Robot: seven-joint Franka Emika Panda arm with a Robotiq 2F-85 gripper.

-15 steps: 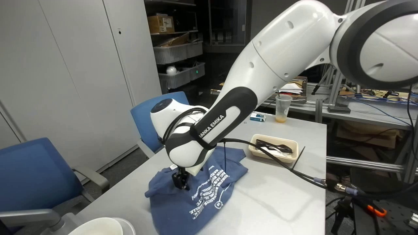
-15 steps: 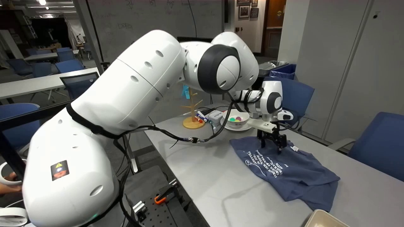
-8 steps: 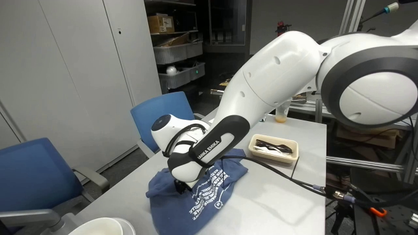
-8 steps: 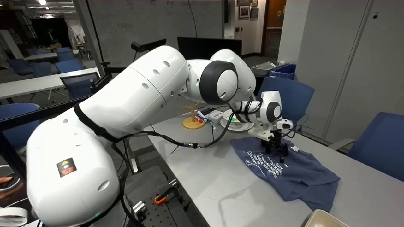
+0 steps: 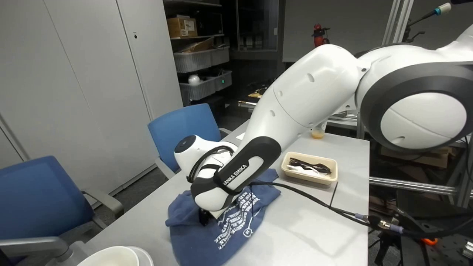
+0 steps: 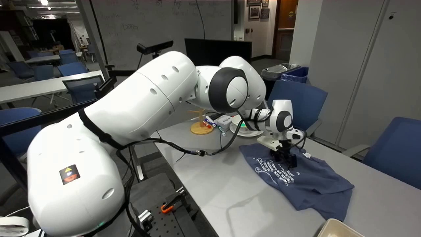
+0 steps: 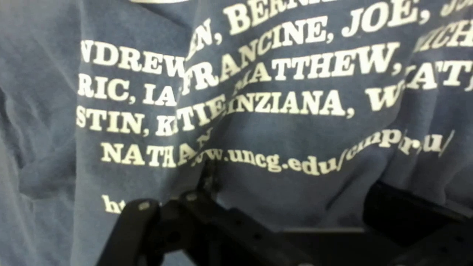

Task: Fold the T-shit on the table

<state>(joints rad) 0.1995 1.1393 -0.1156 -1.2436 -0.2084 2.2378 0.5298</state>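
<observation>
The blue T-shirt lies spread and creased on the grey-white table, with white printed text; it shows in both exterior views (image 5: 196, 244) (image 6: 315, 184). In the wrist view the shirt (image 7: 44, 155) fills the picture, and its printed lines are broken by folds near the fingers. My gripper (image 6: 283, 161) points down at the shirt, near the printed text and collar tag. In the wrist view the gripper (image 7: 295, 199) has its black fingers wide apart, with creased cloth between them. The fingertips are at or very close to the cloth; firm contact is unclear. In an exterior view the wrist (image 5: 210, 197) hides most of the gripper.
A beige tray (image 5: 310, 168) with dark and white items stands near the shirt. A white bowl (image 5: 114, 256) on a plate, a wooden stand (image 6: 201, 128) and markers (image 6: 210, 121) are on the table (image 6: 197, 171). A cup (image 5: 317, 133) stands farther off. Blue chairs (image 5: 184, 129) flank the table.
The arm has come down, bringing my gripper from above the shirt to its surface. In the last half second it has shifted only slightly. The shirt has barely moved.
</observation>
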